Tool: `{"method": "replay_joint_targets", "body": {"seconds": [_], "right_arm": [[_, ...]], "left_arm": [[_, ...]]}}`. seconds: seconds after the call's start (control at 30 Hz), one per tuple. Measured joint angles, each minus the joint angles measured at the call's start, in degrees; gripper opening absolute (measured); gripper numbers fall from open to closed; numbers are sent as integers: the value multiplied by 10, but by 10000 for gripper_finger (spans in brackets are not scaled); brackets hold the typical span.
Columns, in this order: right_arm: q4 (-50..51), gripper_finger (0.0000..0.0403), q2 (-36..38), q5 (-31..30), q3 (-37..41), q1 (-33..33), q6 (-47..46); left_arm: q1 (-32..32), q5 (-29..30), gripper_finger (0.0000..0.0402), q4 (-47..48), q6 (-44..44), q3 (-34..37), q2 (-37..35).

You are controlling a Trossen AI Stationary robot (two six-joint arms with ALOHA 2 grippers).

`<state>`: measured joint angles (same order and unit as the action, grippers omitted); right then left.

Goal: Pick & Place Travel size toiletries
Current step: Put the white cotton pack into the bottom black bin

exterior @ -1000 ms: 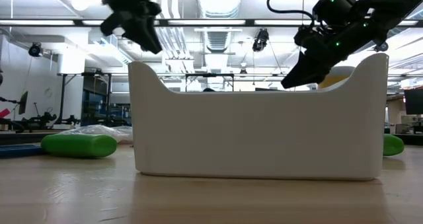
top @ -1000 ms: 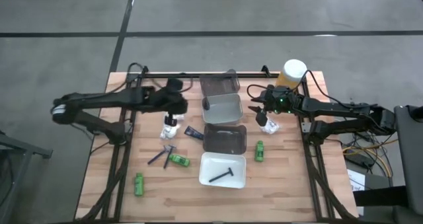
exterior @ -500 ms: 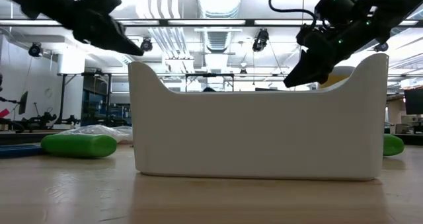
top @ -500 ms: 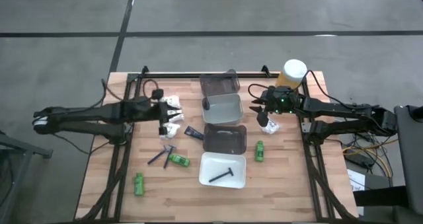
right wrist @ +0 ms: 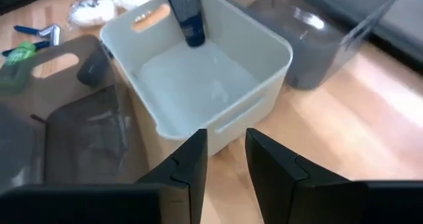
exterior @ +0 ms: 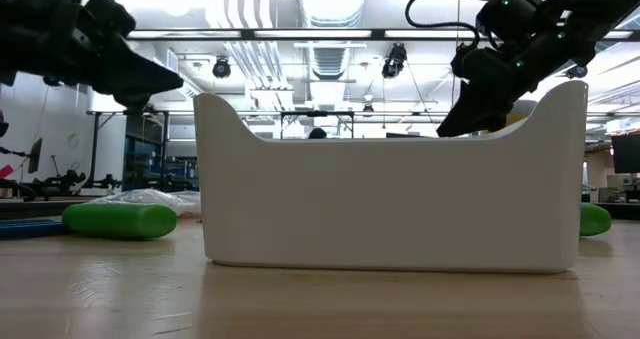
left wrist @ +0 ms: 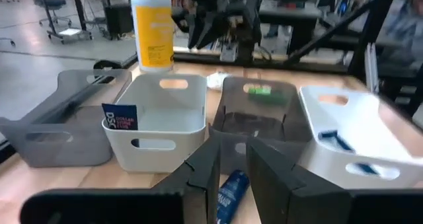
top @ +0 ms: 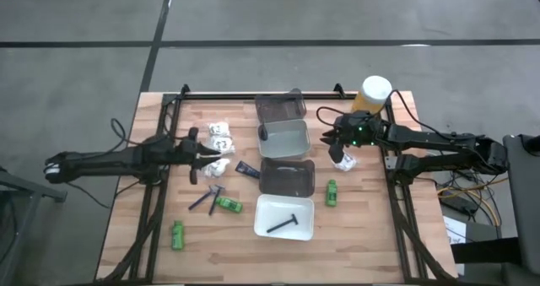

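High view: you see four trays (top: 285,139) mid-surface; crinkly white packet (top: 344,161) under right hand (top: 335,144), fingers nearly together, empty; left hand (top: 205,155) narrow, empty

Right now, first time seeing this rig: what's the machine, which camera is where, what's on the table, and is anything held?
Two dark robot arms work at a wooden table. One picture looks straight down, one looks level across the tabletop, and one camera rides on each wrist. Four trays stand in a row down the middle. The white tray at one end holds a dark razor stick. Loose on the wood lie green bottles, white packets and a blue tube. The left end effector hovers by the packets, and the right end effector is over another packet. Both are open and hold nothing.
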<state>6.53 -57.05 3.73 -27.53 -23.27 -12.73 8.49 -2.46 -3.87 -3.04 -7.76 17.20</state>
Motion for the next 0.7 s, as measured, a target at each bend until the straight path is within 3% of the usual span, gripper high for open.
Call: {"method": "replay_joint_targets", "body": {"seconds": [0.27, 0.37, 0.7], "right_arm": [[20, 72, 0, 0, 0, 0, -8], [21, 64, 0, 0, 0, 0, -8], [59, 57, 0, 42, 0, -1, -64]], "left_arm": [[0, 0, 78, -40, -17, 68, -88], [-1, 0, 78, -9, -16, 72, -113], [-1, 0, 78, 13, 13, 73, -135]]}}
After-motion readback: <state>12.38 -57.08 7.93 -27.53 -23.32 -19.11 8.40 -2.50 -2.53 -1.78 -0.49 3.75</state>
